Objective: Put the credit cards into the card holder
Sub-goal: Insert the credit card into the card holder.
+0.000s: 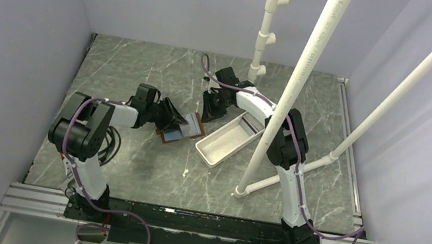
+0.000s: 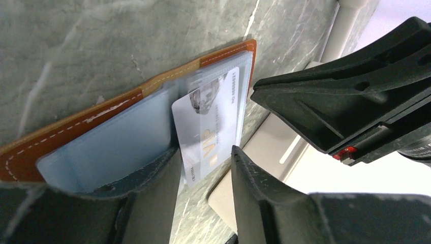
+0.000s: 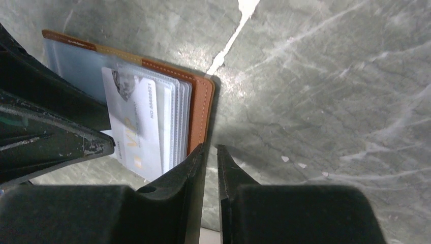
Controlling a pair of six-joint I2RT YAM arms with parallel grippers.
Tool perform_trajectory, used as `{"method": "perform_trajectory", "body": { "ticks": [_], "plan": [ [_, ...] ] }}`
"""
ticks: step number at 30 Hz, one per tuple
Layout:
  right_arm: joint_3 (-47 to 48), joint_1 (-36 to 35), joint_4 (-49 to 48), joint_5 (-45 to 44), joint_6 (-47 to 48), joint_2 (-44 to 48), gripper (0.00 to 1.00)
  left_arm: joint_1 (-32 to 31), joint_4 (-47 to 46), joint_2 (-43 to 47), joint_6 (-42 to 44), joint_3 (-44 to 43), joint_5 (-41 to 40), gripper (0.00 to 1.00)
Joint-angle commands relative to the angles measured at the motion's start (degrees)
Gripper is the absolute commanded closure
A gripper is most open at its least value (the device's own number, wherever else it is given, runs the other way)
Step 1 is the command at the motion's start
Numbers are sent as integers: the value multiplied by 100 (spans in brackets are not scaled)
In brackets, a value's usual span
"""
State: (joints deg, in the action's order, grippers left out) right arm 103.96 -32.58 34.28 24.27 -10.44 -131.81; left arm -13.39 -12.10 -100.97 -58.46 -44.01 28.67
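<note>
Step in hand, probably: sliding the pale rectangular plastic VIP card the rest of the way into a clear plastic sleeve of the brown stitched leather card holder, lying open on the grey marbled table just beside the long white plastic tray. Doing it well: nudging the protruding short edge squarely along the pocket, keeping the card flat, avoiding any buckling, pinning the leather against sliding.

Left gripper: standing open, gripping nothing, straddling the card's free end, one finger over the sleeves. Right gripper: parted by only a thin slit, holding nothing, one tip touching the holder's outer leather edge.

Left arm: reaching low and forward-right. Right arm: arching over the tray, wrist bending down toward the holder.
</note>
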Motion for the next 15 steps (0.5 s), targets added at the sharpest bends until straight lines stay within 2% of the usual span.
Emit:
{"method": "perform_trajectory", "body": {
  "ticks": [1,5,8,13,15],
  "plan": [
    [393,-29,14,-60,69,-193,83,20,121,-106,361,-298,-54,53],
    [619,-132,36,-8,134,-384,84,-64,27,-190,481,-463,-95,52],
    [730,-239,0,45,221,-462,86,-370,374,-181,847,-768,-232,51],
    [531,-263,-210,265,280,-349,88,-432,-213,-171,939,-573,474,50],
    [410,-205,-245,171,237,-267,88,-318,-120,-33,942,-455,494,49]
  ]
}}
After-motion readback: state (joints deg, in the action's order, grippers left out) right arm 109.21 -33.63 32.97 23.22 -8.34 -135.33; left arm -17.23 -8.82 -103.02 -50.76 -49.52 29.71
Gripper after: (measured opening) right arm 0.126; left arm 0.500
